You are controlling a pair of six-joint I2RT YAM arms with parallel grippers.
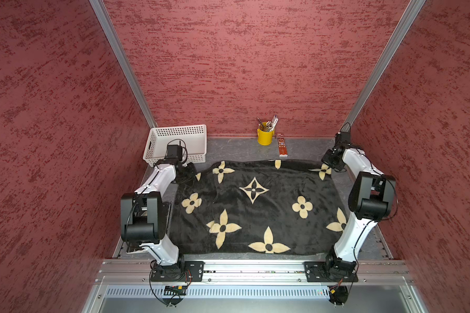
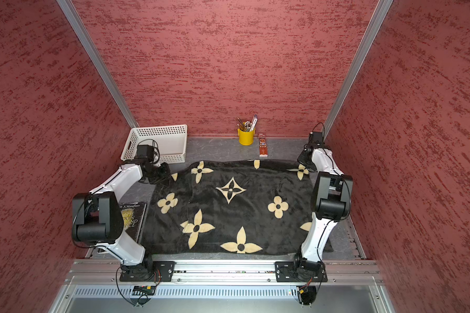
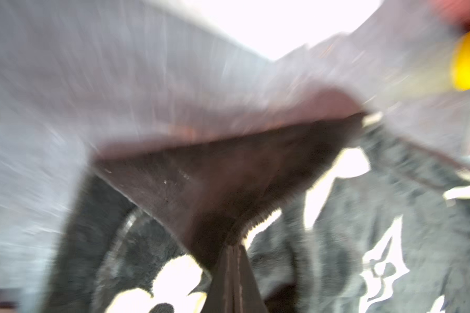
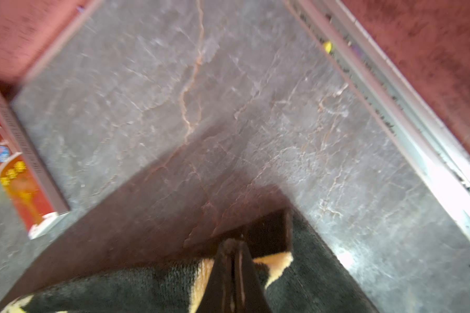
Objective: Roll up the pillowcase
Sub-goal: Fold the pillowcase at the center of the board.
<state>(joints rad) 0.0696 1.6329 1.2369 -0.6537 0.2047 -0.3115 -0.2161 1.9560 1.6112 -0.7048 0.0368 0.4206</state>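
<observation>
The pillowcase (image 1: pixel 255 211) (image 2: pixel 228 214), black plush with cream flowers and a star, lies spread flat over most of the table in both top views. My left gripper (image 1: pixel 186 173) (image 2: pixel 161 173) is at its far left corner. In the left wrist view the left gripper (image 3: pixel 234 248) is shut on a raised flap of the pillowcase (image 3: pixel 364 216). My right gripper (image 1: pixel 332 162) (image 2: pixel 306 161) is at the far right corner. In the right wrist view the right gripper (image 4: pixel 232 245) is shut on the slightly lifted corner of the pillowcase (image 4: pixel 120 292).
A white basket (image 1: pixel 177 143) stands at the back left, just behind the left wrist. A yellow cup of pens (image 1: pixel 265 134) and a red box (image 1: pixel 282 147) sit by the back wall. A book (image 2: pixel 132 216) lies under the left arm. Red walls enclose three sides.
</observation>
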